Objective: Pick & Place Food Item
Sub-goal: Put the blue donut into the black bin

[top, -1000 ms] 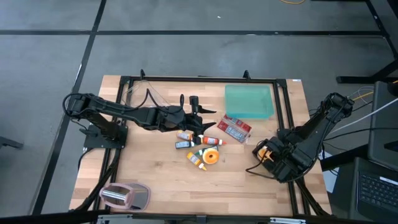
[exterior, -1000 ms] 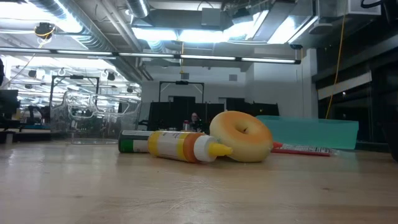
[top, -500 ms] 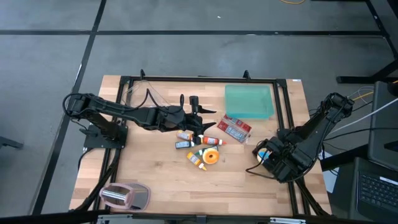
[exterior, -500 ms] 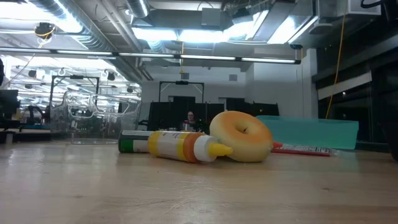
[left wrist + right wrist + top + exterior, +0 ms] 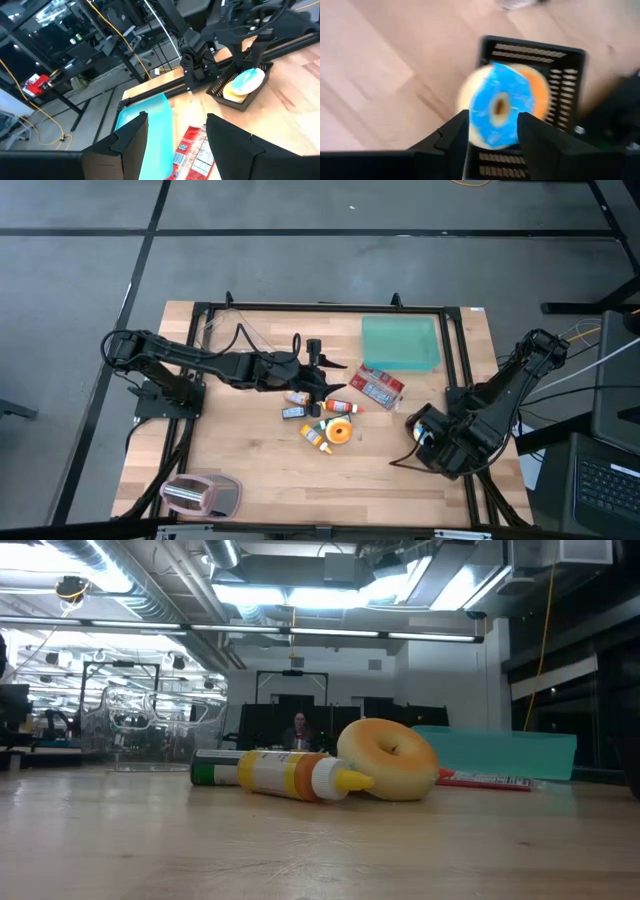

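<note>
A blue-frosted donut [image 5: 502, 105] lies in a black wire basket [image 5: 530, 50] at the table's right edge, on top of an orange-brown item [image 5: 540, 92]. My right gripper [image 5: 492, 116] points down right above it, open, one finger on either side of the donut. In the left wrist view the basket [image 5: 220, 92] and the donut [image 5: 246, 80] show farther off. My left gripper [image 5: 318, 362] hovers open over the table's middle, with nothing between its fingers [image 5: 130, 145]. A plain donut [image 5: 340, 432] and small bottles [image 5: 315, 435] lie near the middle.
A teal tray [image 5: 400, 342] stands at the far right with a red packet [image 5: 378, 387] in front of it. A toaster [image 5: 200, 495] sits at the near left corner. In the low view the plain donut [image 5: 388, 760] leans against a lying bottle [image 5: 290, 775]. A black frame [image 5: 300, 307] rims the table.
My right gripper has tipped a little over the basket and now covers more of it in the high view. The items in the table's middle lie as before.
</note>
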Tool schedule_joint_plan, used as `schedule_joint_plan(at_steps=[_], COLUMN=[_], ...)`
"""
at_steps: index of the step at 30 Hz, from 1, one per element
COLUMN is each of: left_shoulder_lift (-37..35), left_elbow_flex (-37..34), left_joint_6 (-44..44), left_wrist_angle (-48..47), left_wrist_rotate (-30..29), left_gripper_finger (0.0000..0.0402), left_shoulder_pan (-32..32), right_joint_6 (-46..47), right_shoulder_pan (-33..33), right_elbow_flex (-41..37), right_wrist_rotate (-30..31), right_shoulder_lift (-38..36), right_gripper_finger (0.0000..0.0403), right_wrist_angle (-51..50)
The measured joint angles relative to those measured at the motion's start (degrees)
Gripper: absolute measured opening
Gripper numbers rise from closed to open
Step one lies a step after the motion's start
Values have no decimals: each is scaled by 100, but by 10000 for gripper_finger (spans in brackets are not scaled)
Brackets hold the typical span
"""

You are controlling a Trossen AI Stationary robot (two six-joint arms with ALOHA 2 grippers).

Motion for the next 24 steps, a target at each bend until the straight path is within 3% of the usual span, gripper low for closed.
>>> schedule_joint_plan(at_steps=[6,19,24], left_shoulder_lift=[0,0,0], left_elbow_flex=[0,0,0], left_joint_6=[-107,-118,-113], left_wrist_angle=[-150,-179,-179], left_wrist_rotate=[9,7,9], left_gripper_finger=[196,196,196], left_shoulder_pan=[-21,-19,-19], right_joint_6=[-164,-116,-75], right_shoulder_pan=[0,0,0], right_elbow_flex=[2,0,0], right_wrist_rotate=[-7,-339,-335], right_shoulder_lift=[106,933,933], right_gripper_finger=[166,166,140], right_wrist_angle=[700,419,319])
